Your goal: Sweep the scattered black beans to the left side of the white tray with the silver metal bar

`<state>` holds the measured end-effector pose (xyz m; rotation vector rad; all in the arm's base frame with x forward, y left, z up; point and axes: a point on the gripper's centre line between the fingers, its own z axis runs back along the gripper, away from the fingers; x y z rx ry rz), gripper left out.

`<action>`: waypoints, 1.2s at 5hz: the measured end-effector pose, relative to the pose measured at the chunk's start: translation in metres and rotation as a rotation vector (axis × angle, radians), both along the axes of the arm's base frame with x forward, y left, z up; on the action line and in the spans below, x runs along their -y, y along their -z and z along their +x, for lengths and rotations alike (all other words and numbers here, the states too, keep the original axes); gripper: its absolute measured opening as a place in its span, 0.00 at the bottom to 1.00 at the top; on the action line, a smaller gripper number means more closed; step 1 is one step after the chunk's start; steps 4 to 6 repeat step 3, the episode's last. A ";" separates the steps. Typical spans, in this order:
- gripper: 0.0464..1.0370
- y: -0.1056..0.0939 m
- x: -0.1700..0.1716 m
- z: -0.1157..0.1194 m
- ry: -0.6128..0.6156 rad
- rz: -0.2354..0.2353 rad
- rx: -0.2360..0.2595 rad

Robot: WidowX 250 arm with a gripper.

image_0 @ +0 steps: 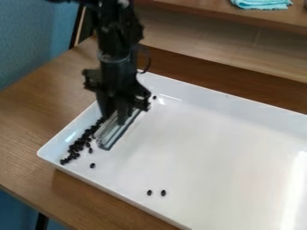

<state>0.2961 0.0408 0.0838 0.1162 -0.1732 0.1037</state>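
White tray (117,192) has its near edge closest to the camera, set on the wooden counter (30,130). Clock is as seen in view, 12 at the top, centred on the tray. Pair of dark beans (149,192) on the tray floor at 7 o'clock, just beside each other. Main cluster of beans (78,145) runs in a narrow band close along the tray wall at 9 o'clock; one stray bean (92,165) lies just off its lower end, between 8 and 9. Another lone bean (154,97) sits near 11 o'clock.

Tool (116,118) at 10 o'clock, clenched on a grey scraper-like piece (119,131), held tilted with its lower end low over the tray floor, right beside the band of beans. Can't tell if its edge actually touches the floor or the beans.

Step in hand, my read: piece already gripped, being used or positioned against the beans; not a pick-up or put-down stage. Next move calls for a firm grip, edge kept low and level, and a controlled path beside the wall. Pressing too hard could twist the piece in the grip or shift the tray; riding too high would skip over beans. The 7 o'clock pair is well apart, so it needs a separate reach.
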 end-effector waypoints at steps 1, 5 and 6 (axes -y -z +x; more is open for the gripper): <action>0.28 -0.018 0.034 0.015 0.034 -0.039 0.042; 0.28 -0.024 0.130 0.052 0.128 -0.075 0.040; 0.28 -0.024 0.130 0.052 0.128 -0.075 0.040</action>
